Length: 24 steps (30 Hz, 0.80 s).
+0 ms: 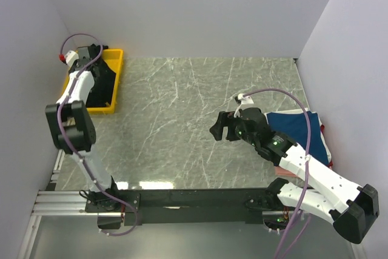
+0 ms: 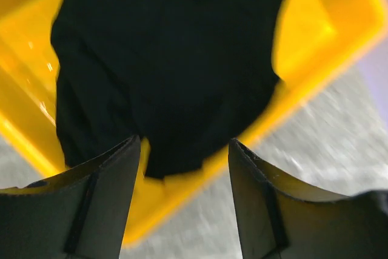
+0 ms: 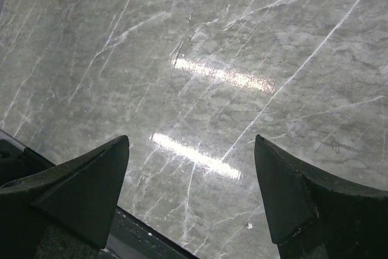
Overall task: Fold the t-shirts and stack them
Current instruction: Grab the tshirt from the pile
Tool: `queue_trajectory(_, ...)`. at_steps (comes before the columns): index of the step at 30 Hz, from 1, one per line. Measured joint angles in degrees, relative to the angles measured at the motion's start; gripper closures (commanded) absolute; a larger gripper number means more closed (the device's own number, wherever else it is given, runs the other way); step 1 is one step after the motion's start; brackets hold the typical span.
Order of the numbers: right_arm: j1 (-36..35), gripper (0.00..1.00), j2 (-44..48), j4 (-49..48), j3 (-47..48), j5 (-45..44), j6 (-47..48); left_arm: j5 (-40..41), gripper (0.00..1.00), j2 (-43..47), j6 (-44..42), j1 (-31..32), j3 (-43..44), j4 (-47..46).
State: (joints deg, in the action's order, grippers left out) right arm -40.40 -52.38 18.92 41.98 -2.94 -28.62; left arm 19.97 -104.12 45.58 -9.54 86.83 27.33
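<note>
1. While hovering at the far left corner of the table [image 1: 182, 113], apparently beginning the fetching step: going for the black t-shirt [image 2: 176, 59], lying crumpled in the yellow tray [image 2: 327, 22].
2. Leaving alone the folded stack at the table's right edge, navy t-shirt [image 1: 297, 127] on top, white t-shirt [image 1: 321, 147] and reddish t-shirt [image 1: 322, 128] peeking out underneath.
3. Needing next, probably: lowering, pinching a fold of black cloth, lifting it clear of the tray rim.
4. Holding the left gripper [image 2: 185, 145] partly open just above that shirt, gripping nothing.
5. Holding the right gripper [image 3: 191, 142] fully agape over bare marble, carrying nothing.
</note>
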Motion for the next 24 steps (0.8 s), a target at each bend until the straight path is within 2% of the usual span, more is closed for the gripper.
queue_trajectory(3, 0.00, 0.10, -0.44, 0.00, 0.00, 0.39, 0.02, 2.54, 0.34, -7.56, -0.98, -0.92, 6.21, 2.25)
queue_trajectory(9, 0.00, 0.10, -1.62, -0.07, 0.00, 1.01, 0.04, 5.18, 0.35, -16.70, -1.60, -2.25, 13.68, 5.38)
queue_trajectory(15, 0.00, 0.11, -2.95, -0.13, -0.02, 1.18, 0.07, 6.47, 0.43, -21.49, -1.40, -3.10, 15.43, 7.02)
queue_trajectory(16, 0.00, 0.11, -3.15, -0.17, -0.02, 1.27, 0.07, 6.54, 0.46, -21.81, -1.40, -3.15, 15.43, 7.21)
queue_trajectory(19, 0.00, 0.10, -3.34, -0.24, -0.04, 1.44, 0.07, 6.88, 0.70, -22.34, -1.38, -3.28, 15.45, 7.39)
queue_trajectory(20, 0.00, 0.11, -3.34, -0.26, -0.04, 1.51, 0.07, 6.88, 0.90, -22.56, -1.55, -3.34, 15.47, 7.58)
queue_trajectory(21, 0.00, 0.10, -3.34, -0.28, -0.04, 1.53, 0.07, 6.82, 0.96, -22.86, -1.36, -3.41, 15.69, 7.69)
queue_trajectory(22, 0.00, 0.10, -3.34, -0.31, -0.04, 1.53, 0.07, 6.71, 0.99, -23.23, -1.70, -3.52, 16.17, 7.89)
queue_trajectory(24, 0.00, 0.10, -3.34, -0.31, -0.04, 1.55, 0.07, 6.29, 0.99, -23.74, -2.45, -3.61, 17.03, 8.07)
